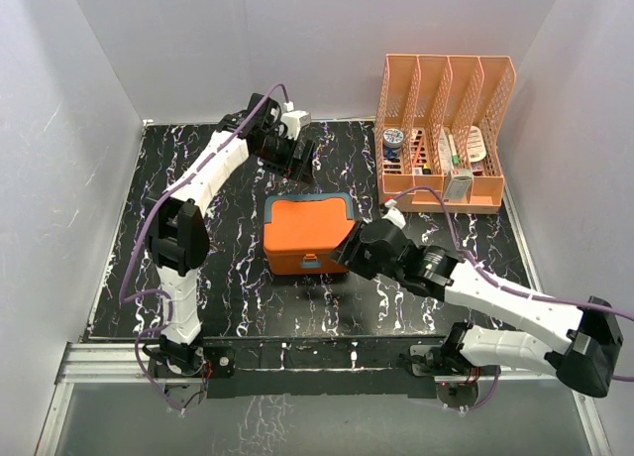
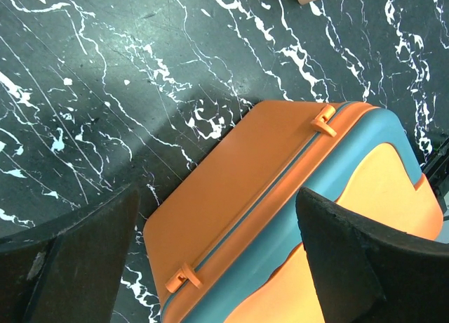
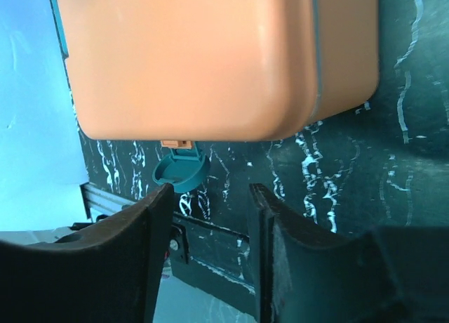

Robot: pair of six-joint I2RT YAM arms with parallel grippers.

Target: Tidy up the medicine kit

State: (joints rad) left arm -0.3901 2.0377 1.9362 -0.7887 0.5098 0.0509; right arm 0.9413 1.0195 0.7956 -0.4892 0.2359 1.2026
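The orange medicine kit (image 1: pixel 309 236) sits mid-table with its lid down and a teal rim round the top. Its blue-grey latch (image 1: pixel 310 263) is on the near wall. My left gripper (image 1: pixel 300 161) hovers open and empty just behind the kit. The left wrist view shows the kit's back wall (image 2: pixel 245 189) with two hinges between my wide-open fingers (image 2: pixel 84 267). My right gripper (image 1: pixel 350 250) is open and empty at the kit's front right corner. In the right wrist view the kit's wall (image 3: pixel 203 56) fills the top, and the teal latch (image 3: pixel 181 170) sticks out beside my left finger (image 3: pixel 140 239).
A peach slatted file organizer (image 1: pixel 443 89) stands at the back right with bottles and packets in its slots. A small white box (image 1: pixel 459 183) leans at its front. White walls enclose the black marbled table (image 1: pixel 228 278). A metal rail (image 1: pixel 297 362) runs along the near edge.
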